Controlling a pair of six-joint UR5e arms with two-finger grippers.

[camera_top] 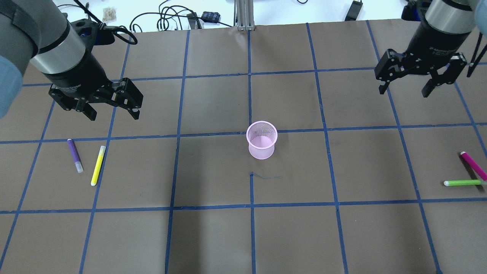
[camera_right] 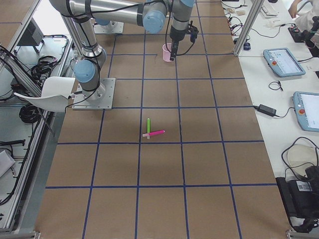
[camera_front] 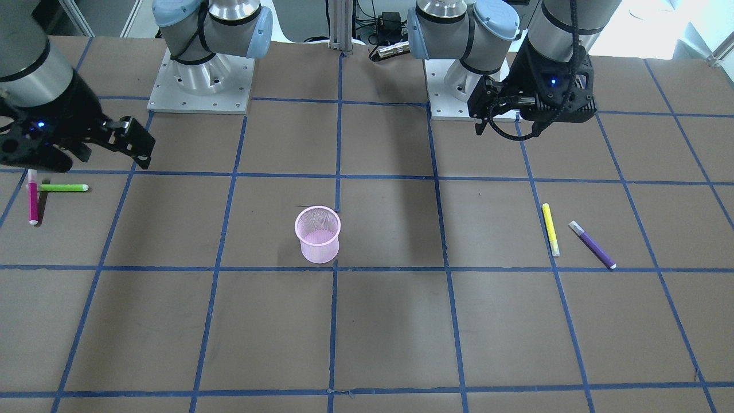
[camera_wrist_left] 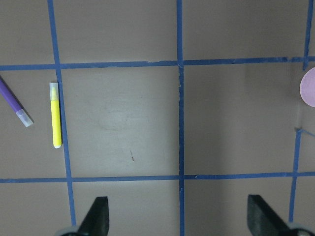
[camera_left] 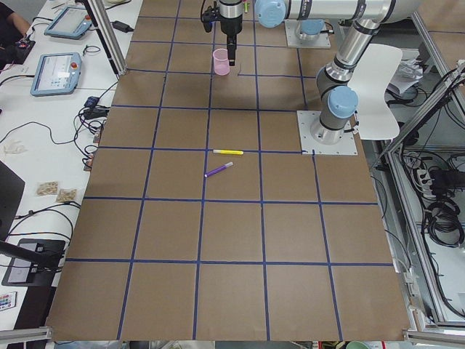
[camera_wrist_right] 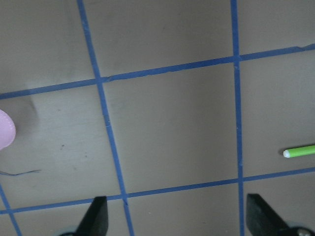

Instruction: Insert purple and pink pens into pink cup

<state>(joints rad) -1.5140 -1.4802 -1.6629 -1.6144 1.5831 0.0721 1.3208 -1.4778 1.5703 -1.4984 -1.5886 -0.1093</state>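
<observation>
The pink mesh cup (camera_top: 261, 140) stands upright near the table's middle, empty as far as I can see. The purple pen (camera_top: 75, 155) lies flat on the left, below and left of my left gripper (camera_top: 113, 116), which is open and empty above the table. The pink pen (camera_top: 473, 165) lies at the far right edge, well below my right gripper (camera_top: 403, 91), also open and empty. The left wrist view shows the purple pen (camera_wrist_left: 12, 103) at its left edge and the cup's rim (camera_wrist_left: 309, 87) at its right. The right wrist view shows the cup's edge (camera_wrist_right: 6, 130) and the green pen's tip.
A yellow pen (camera_top: 98, 165) lies just right of the purple pen. A green pen (camera_top: 462, 183) lies crosswise at the pink pen's lower end. The brown table has a blue tape grid (camera_top: 250, 133). Cables and the arm bases sit along the edges.
</observation>
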